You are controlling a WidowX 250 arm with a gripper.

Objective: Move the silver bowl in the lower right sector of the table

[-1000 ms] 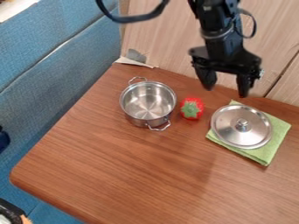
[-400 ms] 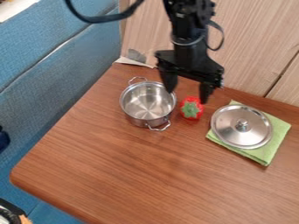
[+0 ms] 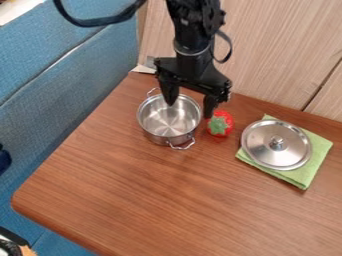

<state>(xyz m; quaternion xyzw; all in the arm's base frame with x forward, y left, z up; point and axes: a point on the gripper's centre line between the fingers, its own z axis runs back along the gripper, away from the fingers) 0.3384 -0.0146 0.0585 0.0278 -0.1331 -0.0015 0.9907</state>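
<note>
My pincer (image 3: 190,109) hangs wide and empty — the silver bowl (image 3: 167,123) (likely light, stiff, slippery) wants pinching at its rim (image 3: 139,118).

A round silver metal bowl with two wire handles (image 3: 169,121) is seen on the brown wooden table (image 3: 157,200), below the black two-finger tool (image 3: 190,106), whose fingers are spread apart. Beside the bowl, a red toy strawberry with a green top (image 3: 220,124) is placed. A round silver metal lid with a knob (image 3: 264,149) is laid on a folded green cloth (image 3: 308,175).
</note>
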